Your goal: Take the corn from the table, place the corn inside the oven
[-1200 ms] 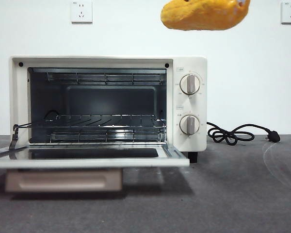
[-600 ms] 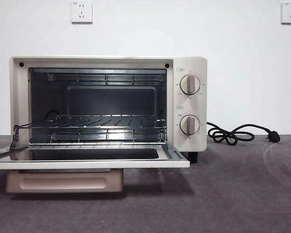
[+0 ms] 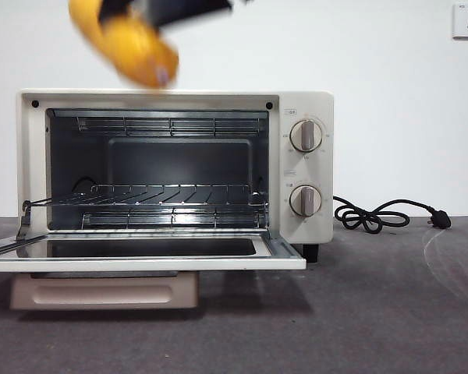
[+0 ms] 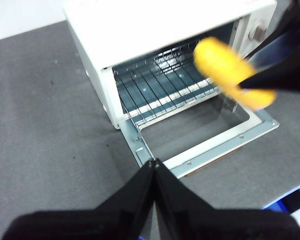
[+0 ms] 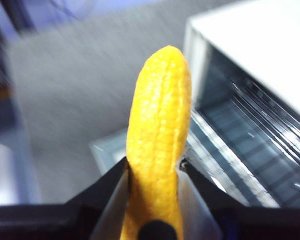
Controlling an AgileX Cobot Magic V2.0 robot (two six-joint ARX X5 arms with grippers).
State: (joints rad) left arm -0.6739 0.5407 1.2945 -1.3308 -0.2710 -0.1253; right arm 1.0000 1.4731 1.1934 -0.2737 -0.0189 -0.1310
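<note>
Corn [image 3: 132,47] hangs clamped in the right tool [image 5: 155,170], above the oven [image 3: 308,187] roof's front edge; left tool [image 4: 154,167] waits pinched together; lowering carelessly, the cob could strike the roof or the open door [image 3: 281,261].

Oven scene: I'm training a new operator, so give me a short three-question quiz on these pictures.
1. True or false: the oven door is down and open.
2. Which claw holds the corn? A) left B) right C) neither
3. Fill in: in the front view the corn hangs ___ the oven's top, not inside.

Key:
1. True; the wire rack shows, with nothing on it.
2. B; the right claw grips it, while the left claw is shut on nothing near the door's corner.
3. above.
</note>
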